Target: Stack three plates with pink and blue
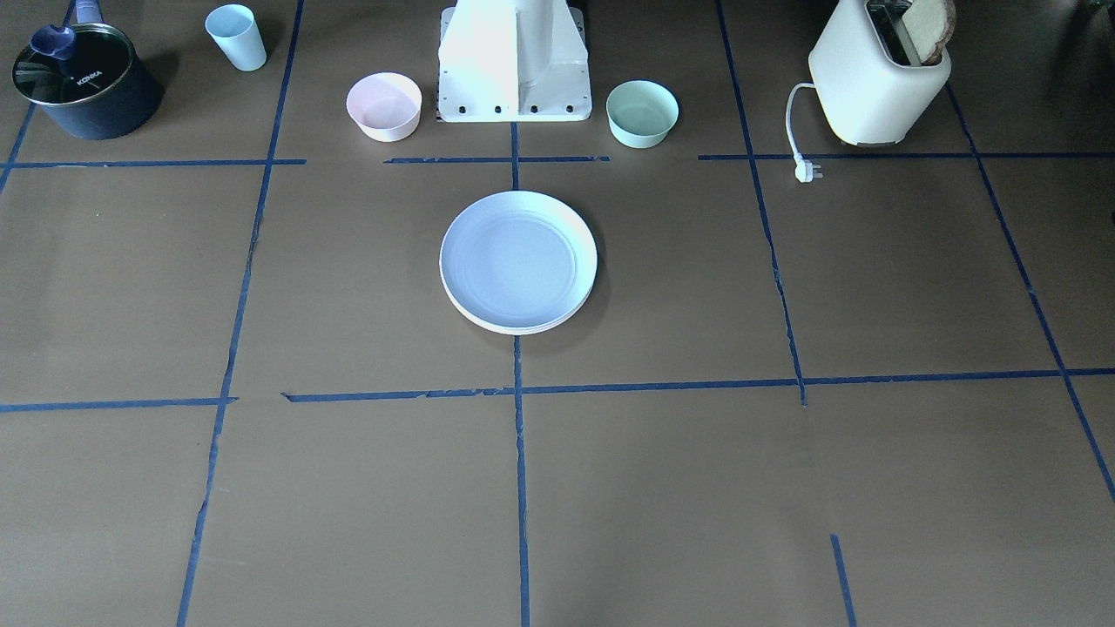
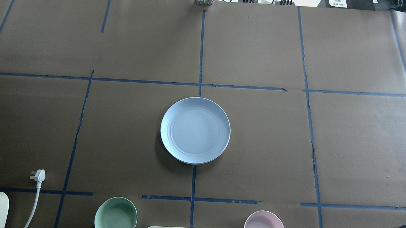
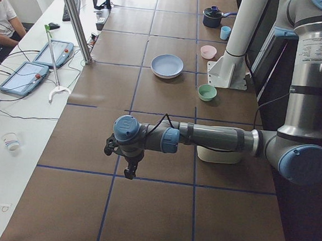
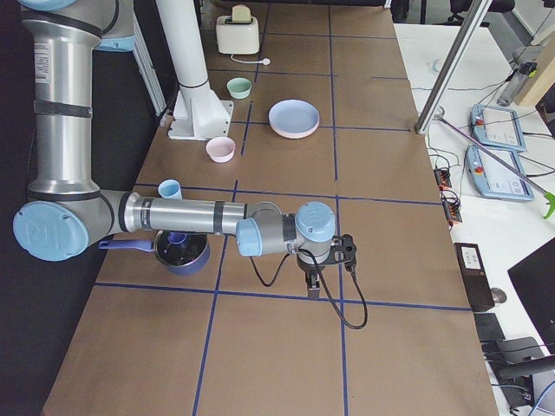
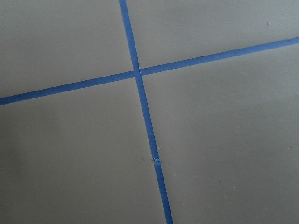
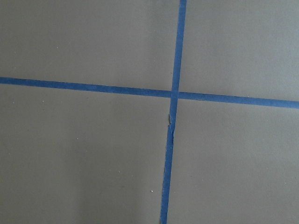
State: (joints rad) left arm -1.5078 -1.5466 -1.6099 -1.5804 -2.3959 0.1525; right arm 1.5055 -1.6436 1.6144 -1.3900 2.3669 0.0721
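Note:
A stack of plates sits at the table's middle with the pale blue plate (image 1: 518, 259) on top; it also shows in the overhead view (image 2: 195, 129). A cream-white rim (image 1: 523, 330) shows under it. A pinkish rim (image 4: 293, 135) shows below the blue one in the exterior right view. My left gripper (image 3: 129, 171) hangs over the table far from the stack, near the table's left end. My right gripper (image 4: 312, 286) hangs near the right end. Both show only in the side views, so I cannot tell if they are open or shut. The wrist views show only brown paper and blue tape.
By the robot base (image 1: 514, 65) stand a small pink bowl (image 1: 384, 105) and a mint bowl (image 1: 642, 112). A pale blue cup (image 1: 236, 37) and a dark lidded pot (image 1: 85, 80) stand on my right. A toaster (image 1: 880, 74) with its plug (image 1: 807, 171) stands on my left.

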